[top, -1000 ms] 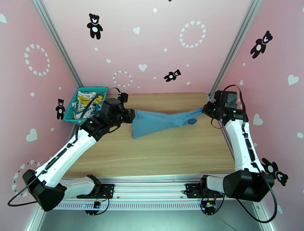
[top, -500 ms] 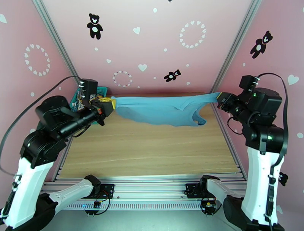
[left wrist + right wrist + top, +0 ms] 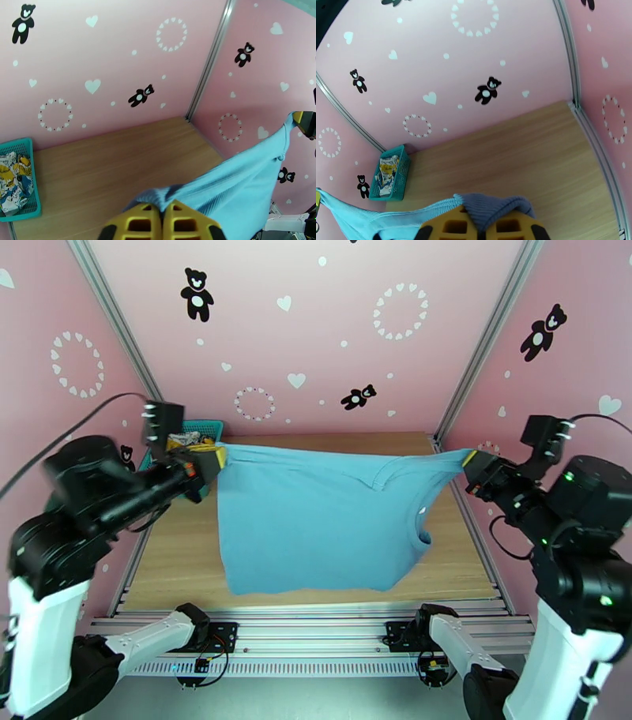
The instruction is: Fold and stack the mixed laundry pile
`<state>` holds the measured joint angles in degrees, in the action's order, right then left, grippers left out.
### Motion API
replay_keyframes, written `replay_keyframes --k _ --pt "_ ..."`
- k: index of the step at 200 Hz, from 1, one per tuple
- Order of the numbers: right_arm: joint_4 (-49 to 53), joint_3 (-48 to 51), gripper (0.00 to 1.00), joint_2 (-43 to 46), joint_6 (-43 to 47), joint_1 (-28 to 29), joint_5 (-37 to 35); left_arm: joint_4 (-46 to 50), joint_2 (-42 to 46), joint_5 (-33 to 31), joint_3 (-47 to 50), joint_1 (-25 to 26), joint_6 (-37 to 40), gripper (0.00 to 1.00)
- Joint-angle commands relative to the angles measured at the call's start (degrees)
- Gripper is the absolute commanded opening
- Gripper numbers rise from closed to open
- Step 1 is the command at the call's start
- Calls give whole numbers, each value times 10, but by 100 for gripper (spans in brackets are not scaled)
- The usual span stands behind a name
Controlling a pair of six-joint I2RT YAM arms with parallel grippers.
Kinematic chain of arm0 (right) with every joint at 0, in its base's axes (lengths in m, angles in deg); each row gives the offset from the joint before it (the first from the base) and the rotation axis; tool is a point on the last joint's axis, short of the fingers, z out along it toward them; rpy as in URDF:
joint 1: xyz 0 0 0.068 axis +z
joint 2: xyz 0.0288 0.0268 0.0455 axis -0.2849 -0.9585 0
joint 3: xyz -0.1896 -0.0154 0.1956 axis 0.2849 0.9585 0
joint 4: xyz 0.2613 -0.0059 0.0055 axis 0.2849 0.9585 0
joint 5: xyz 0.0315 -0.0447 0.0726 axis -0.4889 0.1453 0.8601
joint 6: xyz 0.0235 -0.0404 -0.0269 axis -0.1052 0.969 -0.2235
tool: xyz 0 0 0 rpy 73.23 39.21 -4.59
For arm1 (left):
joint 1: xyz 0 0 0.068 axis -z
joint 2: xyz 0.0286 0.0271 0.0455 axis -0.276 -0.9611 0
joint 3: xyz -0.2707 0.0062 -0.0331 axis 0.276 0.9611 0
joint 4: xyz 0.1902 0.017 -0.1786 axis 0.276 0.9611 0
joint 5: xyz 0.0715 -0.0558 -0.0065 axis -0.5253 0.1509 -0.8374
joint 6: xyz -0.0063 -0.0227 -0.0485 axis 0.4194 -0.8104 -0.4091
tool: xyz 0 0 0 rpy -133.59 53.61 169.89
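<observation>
Top view: pinched shut at the left gripper (image 3: pixel 212 463) and the right gripper (image 3: pixel 472 463), the two ends of one edge of the plain dusty-blue sleeveless tank top (image 3: pixel 316 524). Hung spread over the wooden tabletop (image 3: pixel 178 571), likely to flatten it for folding.

Left wrist view: clamped on a bunched blue corner, cloth pulled taut. Lying in the teal plastic mesh basket (image 3: pixel 34 173), the white cloth with yellow-and-blue print (image 3: pixel 14 183), not yet folded.

Right wrist view: closed likewise on a blue shoulder strap.
</observation>
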<state>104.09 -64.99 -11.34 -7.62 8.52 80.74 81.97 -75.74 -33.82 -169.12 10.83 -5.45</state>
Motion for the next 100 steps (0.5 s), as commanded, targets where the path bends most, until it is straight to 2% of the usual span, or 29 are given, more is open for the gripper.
replay_keyframes --k 1,18,30,39,50,56,64,78,100 --pt "-38 80 0 -99 16 19 9 -35 -100 39 92 -45 -10 0" --pt "-81 112 0 -191 33 46 -19 -82 -181 55 130 -71 -9 0" --pt "-116 118 0 -266 35 54 -18 -128 -236 60 149 -85 -17 25" --pt "-147 108 11 -337 31 56 -2 -171 -274 79 163 -95 -23 42" --pt "-170 80 36 -425 25 56 11 -210 -322 78 169 -105 -31 68" --pt "-174 57 45 -472 23 57 14 -223 -349 77 166 -111 -30 77" --pt "-177 24 52 -526 25 56 20 -238 -381 73 164 -119 -31 81" --pt "-158 -29 58 -588 25 54 26 -253 -416 66 162 -133 -36 82" --pt "-152 -36 64 -587 31 54 18 -258 -396 67 190 -136 -34 82"
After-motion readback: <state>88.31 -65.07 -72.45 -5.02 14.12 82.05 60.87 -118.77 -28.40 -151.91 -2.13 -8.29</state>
